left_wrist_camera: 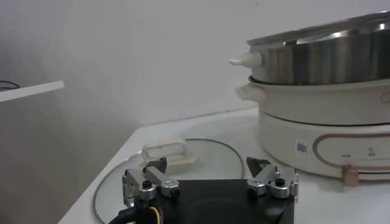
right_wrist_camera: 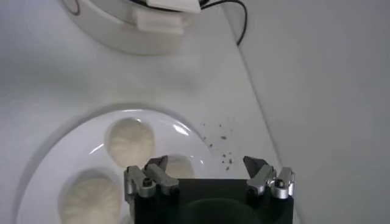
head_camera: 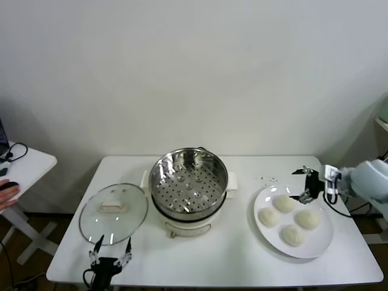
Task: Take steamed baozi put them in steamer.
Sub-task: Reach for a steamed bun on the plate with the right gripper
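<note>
- Four steamed baozi lie on a white plate to the right of the steamer, on the same desk; none is in the steamer's perforated basket yet.
- The right tool hovers over the plate's far edge, beyond the bun farthest from the desk's front edge, its fingers spread and holding nothing; in the right wrist view the right tool shows a bun just ahead of the open fingers.
- The left tool waits at the desk's front edge, left of the steamer and just short of the glass lid, fingers apart and empty.
- The buns look soft, light and easily dented, probably a little tacky. A gentle pinch across the widest part of the dome, low on its sides, seems safest; squeezing hard would likely crush or tear the dough.
- The steamer stands open, so a bun can go straight in.
</note>
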Available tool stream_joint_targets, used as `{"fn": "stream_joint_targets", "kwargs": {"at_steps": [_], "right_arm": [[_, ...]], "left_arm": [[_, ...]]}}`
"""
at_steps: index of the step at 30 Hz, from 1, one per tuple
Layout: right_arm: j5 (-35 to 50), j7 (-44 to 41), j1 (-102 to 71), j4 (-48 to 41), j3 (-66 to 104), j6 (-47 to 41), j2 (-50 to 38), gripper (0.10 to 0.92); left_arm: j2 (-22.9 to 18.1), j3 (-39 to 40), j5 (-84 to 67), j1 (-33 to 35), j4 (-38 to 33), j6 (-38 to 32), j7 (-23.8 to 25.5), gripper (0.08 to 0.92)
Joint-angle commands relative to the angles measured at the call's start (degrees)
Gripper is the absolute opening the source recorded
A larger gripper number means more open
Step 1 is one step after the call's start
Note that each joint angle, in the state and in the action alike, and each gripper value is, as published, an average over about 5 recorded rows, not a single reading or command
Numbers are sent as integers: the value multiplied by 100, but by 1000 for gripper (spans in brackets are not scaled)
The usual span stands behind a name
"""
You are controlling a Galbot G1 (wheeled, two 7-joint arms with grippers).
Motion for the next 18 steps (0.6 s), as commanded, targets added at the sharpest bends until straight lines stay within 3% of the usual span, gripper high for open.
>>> {"fn": "stream_joint_targets", "kwargs": {"at_steps": [1, 18], "right_arm": [[372, -710, 4454, -949, -5338, 187, 461, 823], [65, -736, 3460, -1623, -5005, 353, 1134, 823]], "left_arm": [[-8, -11, 23, 28, -11, -38, 24, 823], [-33, -62, 40, -38, 144, -84, 39, 823]]}}
